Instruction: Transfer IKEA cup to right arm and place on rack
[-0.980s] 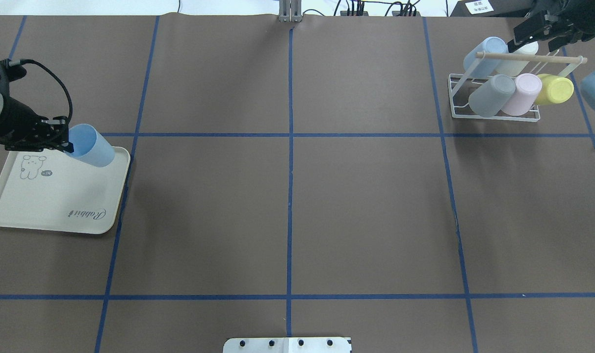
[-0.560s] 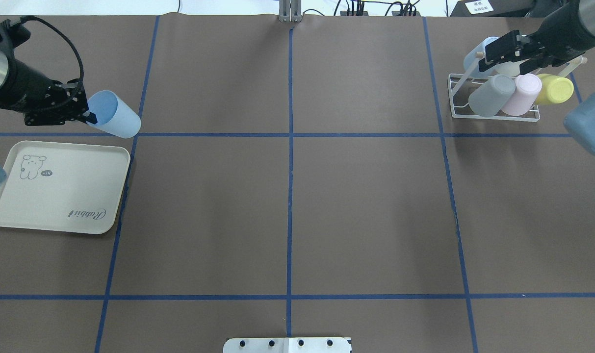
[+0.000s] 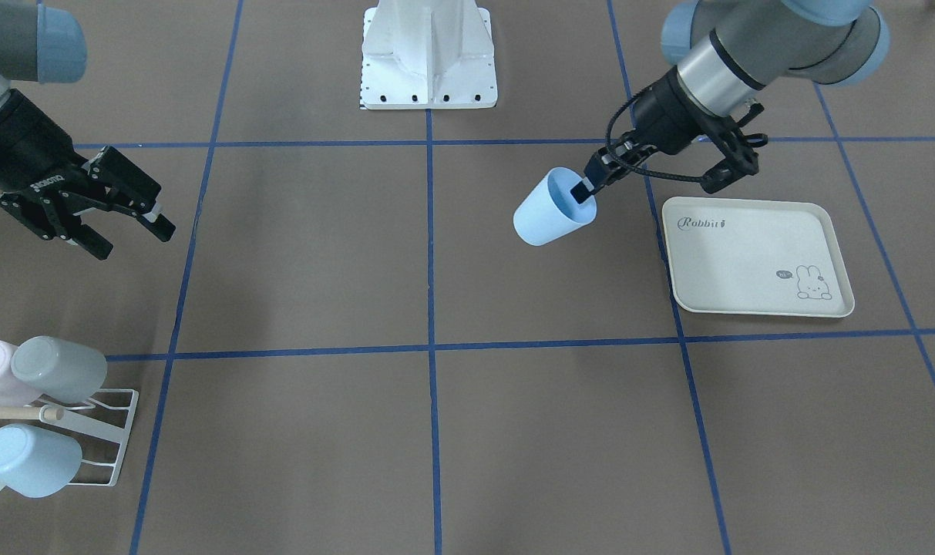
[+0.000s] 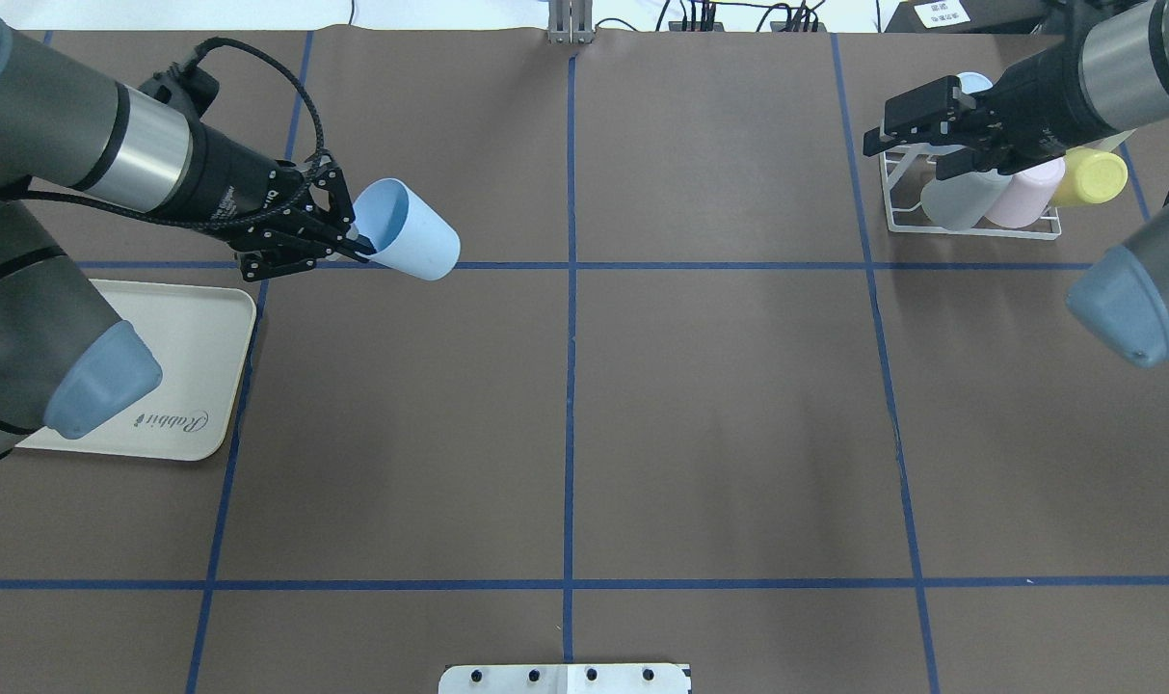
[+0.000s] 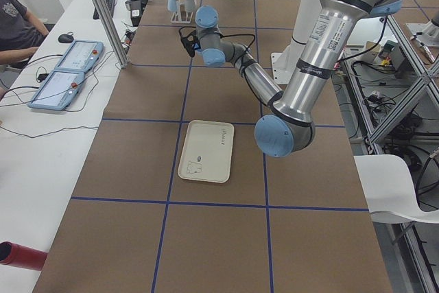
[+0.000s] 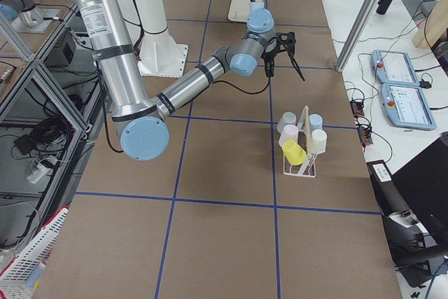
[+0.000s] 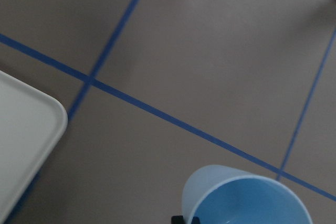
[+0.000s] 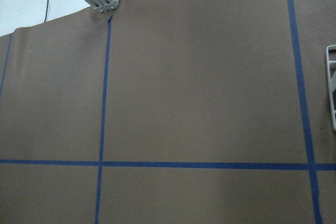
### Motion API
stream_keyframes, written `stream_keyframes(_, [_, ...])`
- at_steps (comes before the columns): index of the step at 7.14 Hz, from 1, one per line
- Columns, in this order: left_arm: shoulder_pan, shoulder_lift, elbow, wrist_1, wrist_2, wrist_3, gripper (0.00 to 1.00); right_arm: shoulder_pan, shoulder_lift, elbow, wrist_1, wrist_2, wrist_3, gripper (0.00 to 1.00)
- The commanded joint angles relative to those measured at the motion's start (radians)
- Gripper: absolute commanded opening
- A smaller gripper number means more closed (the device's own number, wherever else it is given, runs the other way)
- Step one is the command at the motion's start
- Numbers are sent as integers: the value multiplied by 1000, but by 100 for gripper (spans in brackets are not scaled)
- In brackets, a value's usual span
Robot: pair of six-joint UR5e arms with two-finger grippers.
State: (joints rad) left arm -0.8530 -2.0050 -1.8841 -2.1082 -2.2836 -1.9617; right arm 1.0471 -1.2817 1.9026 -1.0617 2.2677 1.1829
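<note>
Left gripper is noted clamped on the rim of the light blue IKEA cup, one finger inside the mouth and one outside. The cup is held clear of the brown table cover, tilted, mouth toward the gripper. It is seen over a blue tape line, beside the cream rabbit-print tray and not above it.

Right gripper is held in the air, fingers spread, nothing between them, well apart from the cup.

The white wire rack with its wooden rod is loaded with a grey cup, a pink cup and a yellow cup.
</note>
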Motion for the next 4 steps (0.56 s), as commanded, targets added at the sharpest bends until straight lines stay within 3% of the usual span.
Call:
stream_keyframes(1, [26,-58,6,-47,-2,-155,0,-50,-4,-13,200,-1,186,99])
stream_keyframes(3, [48,-58,38,-241,6,-158,0,-61,-4,-60,451,3,379,99])
stream_keyframes(4, [48,-58,49,-318,4,-249,0,-64,-5,-72,559,9,438,99])
